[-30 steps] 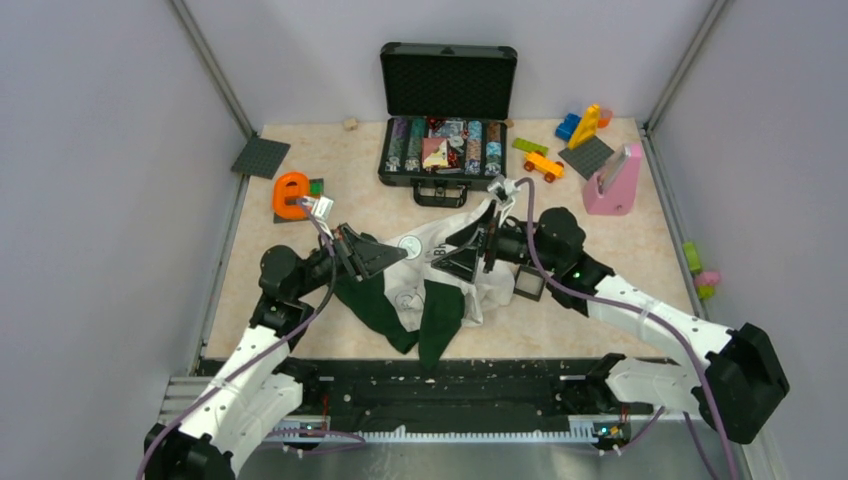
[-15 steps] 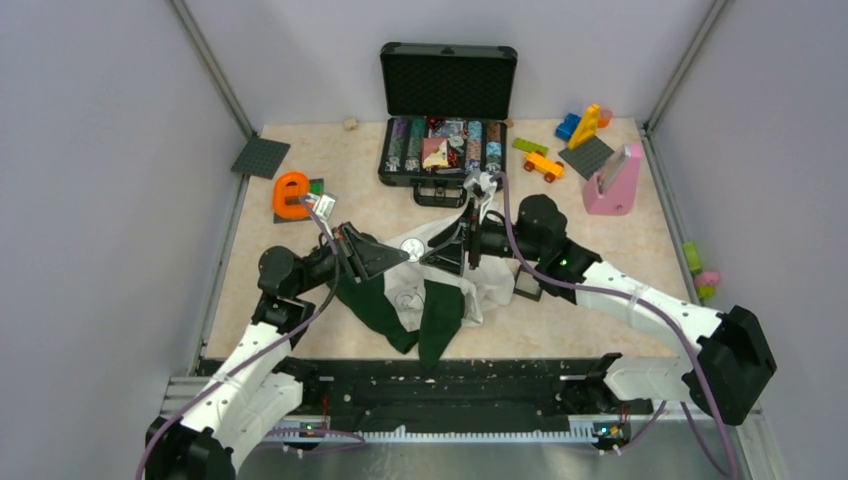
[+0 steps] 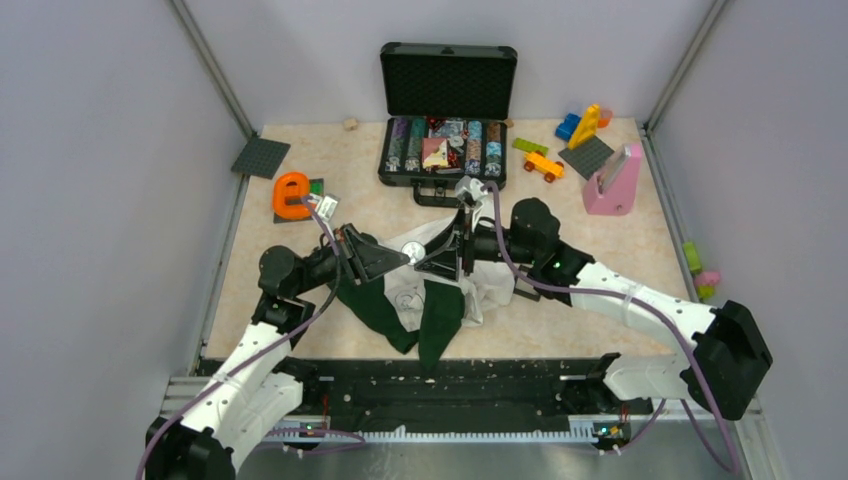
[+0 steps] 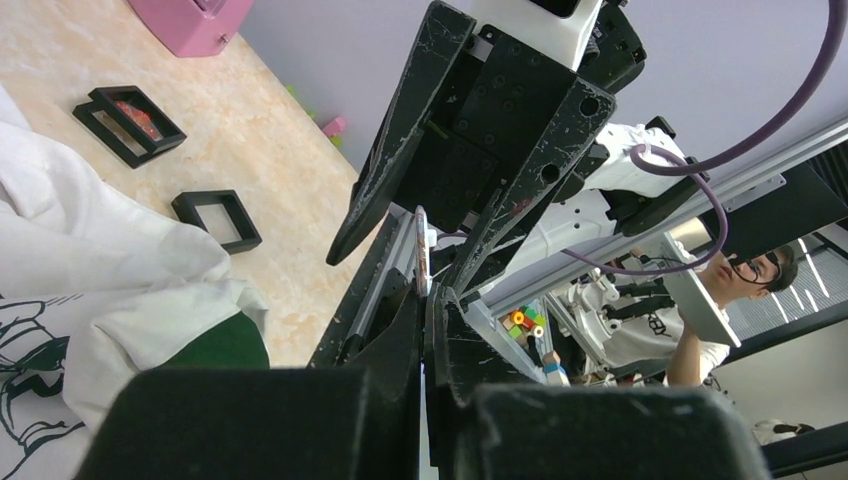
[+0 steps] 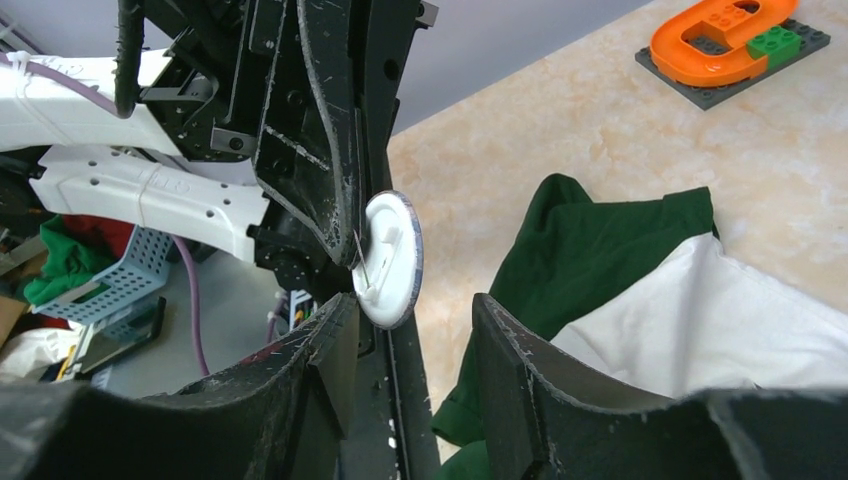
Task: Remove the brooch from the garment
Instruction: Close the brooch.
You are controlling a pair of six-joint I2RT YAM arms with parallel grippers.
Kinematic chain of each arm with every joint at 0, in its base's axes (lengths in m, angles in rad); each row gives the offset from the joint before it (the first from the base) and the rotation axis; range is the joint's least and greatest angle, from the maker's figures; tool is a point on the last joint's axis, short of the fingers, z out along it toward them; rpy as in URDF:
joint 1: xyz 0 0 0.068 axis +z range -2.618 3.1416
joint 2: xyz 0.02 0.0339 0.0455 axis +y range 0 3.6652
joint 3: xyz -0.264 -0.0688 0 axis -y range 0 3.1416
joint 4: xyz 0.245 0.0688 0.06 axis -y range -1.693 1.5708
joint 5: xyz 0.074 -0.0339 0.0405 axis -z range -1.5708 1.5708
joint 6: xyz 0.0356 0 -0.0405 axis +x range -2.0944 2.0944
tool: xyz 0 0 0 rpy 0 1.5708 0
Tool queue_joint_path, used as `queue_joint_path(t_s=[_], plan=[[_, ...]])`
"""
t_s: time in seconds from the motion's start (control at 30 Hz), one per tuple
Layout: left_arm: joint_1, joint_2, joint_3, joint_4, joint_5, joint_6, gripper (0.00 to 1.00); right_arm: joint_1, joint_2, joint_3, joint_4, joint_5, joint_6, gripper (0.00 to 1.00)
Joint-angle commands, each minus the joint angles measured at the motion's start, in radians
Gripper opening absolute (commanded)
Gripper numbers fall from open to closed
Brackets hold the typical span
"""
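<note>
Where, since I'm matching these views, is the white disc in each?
Top: disc at centre, above the garment.
Left wrist: disc at centre, edge-on.
Right wrist: disc left of centre, pin side showing.
Shared landmark: the garment, lower left and right in the wrist views.

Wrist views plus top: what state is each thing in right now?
Shirt: crumpled.
Brooch: off shirt, pinched at its edge.
Left gripper: shut on brooch.
Right gripper: open, just below brooch.
Case: lid open.
</note>
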Motion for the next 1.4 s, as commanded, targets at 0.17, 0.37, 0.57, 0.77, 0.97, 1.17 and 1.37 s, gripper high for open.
queue_joint_path(t_s=[0.17,0.37,0.57,0.77,0.97,1.17,1.37], plan=[[0.004,-0.004,0.011,0.014,0.021,0.039,0.0,0.019,0.015,0.049,0.036,0.025,-0.014,0.4],[0.004,-0.003,0.01,0.013,0.027,0.044,0.0,0.018,0.013,0.048,0.055,0.059,0.013,0.36],[0.003,-0.003,0.009,-0.009,0.025,0.057,0.0,0.019,0.019,0.055,0.07,0.048,0.034,0.37],[0.005,-0.003,0.009,-0.025,0.009,0.064,0.0,0.018,0.012,0.054,0.073,0.027,0.04,0.48],[0.005,0.0,0.015,-0.018,0.023,0.058,0.0,0.019,0.021,0.065,0.052,0.027,0.03,0.43],[0.003,0.004,0.009,-0.015,0.034,0.055,0.0,0.022,0.038,0.073,0.06,0.034,0.036,0.41],[0.004,-0.005,0.003,-0.012,0.037,0.061,0.0,0.026,0.047,0.082,0.058,0.043,0.044,0.36]])
